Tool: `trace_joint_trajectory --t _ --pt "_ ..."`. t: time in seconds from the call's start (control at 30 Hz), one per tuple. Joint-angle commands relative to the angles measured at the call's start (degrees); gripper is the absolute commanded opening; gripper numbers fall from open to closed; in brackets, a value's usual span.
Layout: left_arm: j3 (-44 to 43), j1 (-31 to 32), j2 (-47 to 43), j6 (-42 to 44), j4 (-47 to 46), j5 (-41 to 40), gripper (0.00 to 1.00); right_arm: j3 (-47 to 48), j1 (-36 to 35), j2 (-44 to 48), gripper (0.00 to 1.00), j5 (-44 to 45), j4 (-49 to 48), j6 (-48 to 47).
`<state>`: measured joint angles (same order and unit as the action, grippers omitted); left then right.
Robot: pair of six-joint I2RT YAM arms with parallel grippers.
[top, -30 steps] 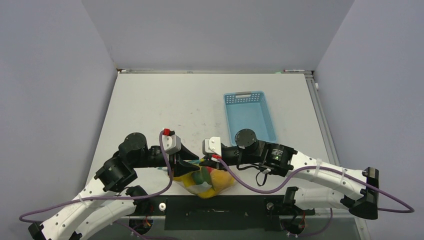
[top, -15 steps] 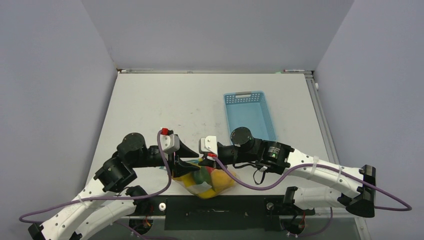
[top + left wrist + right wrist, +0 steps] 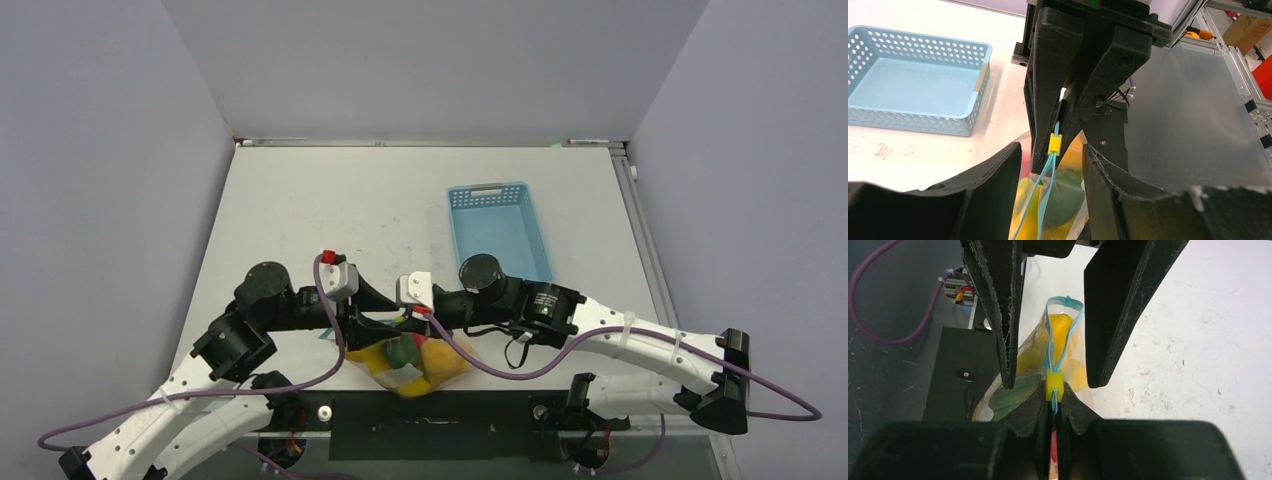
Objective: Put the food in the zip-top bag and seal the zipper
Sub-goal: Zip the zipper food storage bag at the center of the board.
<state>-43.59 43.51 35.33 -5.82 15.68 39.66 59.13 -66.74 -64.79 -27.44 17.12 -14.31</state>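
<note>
The zip-top bag (image 3: 410, 374) lies at the table's near edge between the arms, holding the food: a dark green piece (image 3: 403, 352), yellow pieces (image 3: 441, 358) and a bit of red. Its light-blue zipper (image 3: 1050, 347) carries a yellow slider (image 3: 1053, 384). My right gripper (image 3: 1054, 392) is shut on the zipper just behind the slider. My left gripper (image 3: 1050, 150) is open, with one finger on each side of the zipper (image 3: 1045, 175) and not touching it. The slider (image 3: 1054, 144) sits at the right gripper's fingers (image 3: 1048, 90). The zipper loop beyond the slider gapes open.
An empty light-blue basket (image 3: 500, 235) stands on the table behind the right arm; it also shows in the left wrist view (image 3: 913, 85). A black panel (image 3: 430, 425) and the arm bases run along the near edge just below the bag.
My right gripper has moved a little to the left, still shut on the zipper. My left wrist has shifted slightly back. The bag stays in place.
</note>
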Motion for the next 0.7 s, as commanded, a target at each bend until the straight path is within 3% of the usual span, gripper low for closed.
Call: trace_joint_trajectory --t 0.0,0.1,0.3,0.67 --pt "0.18 -0.61 0.31 -1.19 -4.1 3.06 0.45 1.05 0.04 -0.99 0.05 -0.79 -3.3 0.19" --pt "0.27 -0.66 0.51 -1.45 -4.37 3.76 0.44 1.12 0.04 -1.3 0.05 -0.81 -3.41 0.41" --pt "0.26 -0.69 0.79 -1.56 -4.55 4.55 0.3 1.05 0.04 -1.49 0.05 -0.6 -3.62 0.49" --pt "0.41 -0.67 1.0 -0.82 -3.51 3.02 0.24 0.86 0.04 -0.83 0.05 -0.44 -3.77 0.85"
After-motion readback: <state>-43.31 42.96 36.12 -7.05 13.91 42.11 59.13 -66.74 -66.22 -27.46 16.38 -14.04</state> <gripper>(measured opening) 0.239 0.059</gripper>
